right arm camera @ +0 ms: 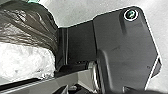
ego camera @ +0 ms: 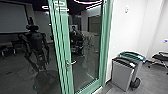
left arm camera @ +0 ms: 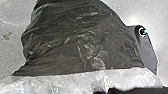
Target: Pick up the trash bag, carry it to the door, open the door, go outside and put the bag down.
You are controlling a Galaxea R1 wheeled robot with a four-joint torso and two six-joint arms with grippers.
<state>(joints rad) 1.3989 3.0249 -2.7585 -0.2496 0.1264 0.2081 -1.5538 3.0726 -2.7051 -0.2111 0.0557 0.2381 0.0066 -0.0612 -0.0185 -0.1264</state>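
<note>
Looks forward and down from high on the robot in the head view, door (ego camera: 63, 42) mid-frame; peers floorward, close in, from each wrist, sharing the trash bag (left arm camera: 80, 45).

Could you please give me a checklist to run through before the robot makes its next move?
1. Trash bag in sight: ok, it shows large in both wrist views.
2. Bag firmly gripped: cannot tell.
3. Door open: not ok, it looks shut.
4. Door handle visible: ok, in the head view.
5. Bins out of the doorway: ok, they stand by the wall beside it.
6. Nobody behind the glass: cannot tell; a dark figure there may be a reflection.
</note>
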